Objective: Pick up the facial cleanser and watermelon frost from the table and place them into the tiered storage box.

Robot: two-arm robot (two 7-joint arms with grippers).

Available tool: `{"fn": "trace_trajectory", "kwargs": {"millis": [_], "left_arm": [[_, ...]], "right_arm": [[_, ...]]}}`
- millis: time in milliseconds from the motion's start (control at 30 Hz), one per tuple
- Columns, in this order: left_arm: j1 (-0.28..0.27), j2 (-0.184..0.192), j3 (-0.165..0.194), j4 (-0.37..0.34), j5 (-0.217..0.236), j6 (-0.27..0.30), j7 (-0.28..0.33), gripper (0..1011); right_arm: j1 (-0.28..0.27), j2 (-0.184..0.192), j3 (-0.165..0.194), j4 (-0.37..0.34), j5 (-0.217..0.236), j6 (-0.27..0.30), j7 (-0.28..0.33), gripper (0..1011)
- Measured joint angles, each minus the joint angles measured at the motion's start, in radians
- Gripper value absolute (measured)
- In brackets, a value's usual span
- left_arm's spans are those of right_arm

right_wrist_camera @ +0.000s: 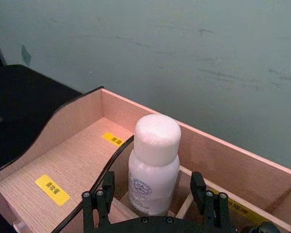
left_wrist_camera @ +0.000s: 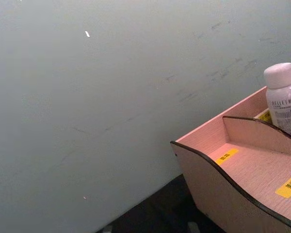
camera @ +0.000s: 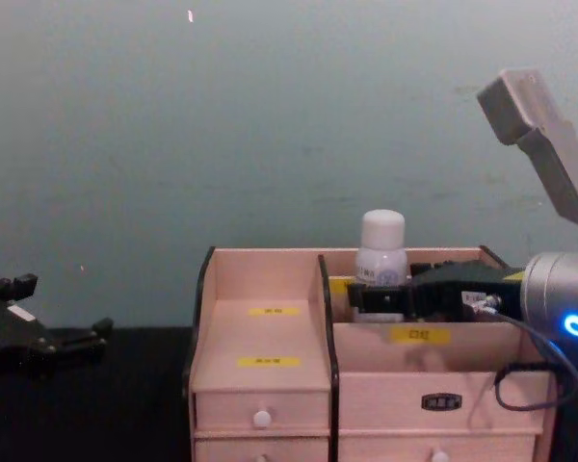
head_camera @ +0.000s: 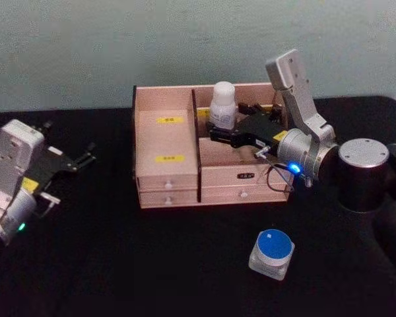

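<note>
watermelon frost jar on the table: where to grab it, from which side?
Probably top-down, pinching across the clear body under the blue lid. The watermelon frost stands upright on the table, wider than tall, so a side approach offers little height. The right end effector, open around the facial cleanser in the tiered storage box, is nearer; the left end effector sits far left.

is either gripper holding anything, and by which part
Nothing is held. The right gripper is open, fingers clear of both sides of the tall slim white plastic bottle; it stands in the pinkish wooden organiser. The left gripper is open, empty.
</note>
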Motion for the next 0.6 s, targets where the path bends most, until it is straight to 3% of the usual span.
{"fn": "trace_trajectory", "kwargs": {"millis": [133, 333, 467, 600], "left_arm": [[0.0, 0.0, 0.0, 0.0, 0.0, 0.0, 0.0, 1001], [0.0, 0.0, 0.0, 0.0, 0.0, 0.0, 0.0, 1001], [0.0, 0.0, 0.0, 0.0, 0.0, 0.0, 0.0, 1001], [0.0, 0.0, 0.0, 0.0, 0.0, 0.0, 0.0, 1001]], "right_arm": [[-0.009, 0.005, 0.008, -0.024, 0.003, 0.002, 0.006, 1000], [-0.059, 0.047, 0.029, -0.14, 0.02, 0.026, 0.024, 1000], [-0.112, 0.098, 0.045, -0.239, 0.042, 0.044, 0.046, 1000], [-0.186, 0.181, 0.063, -0.35, 0.08, 0.047, 0.098, 1000]]}}
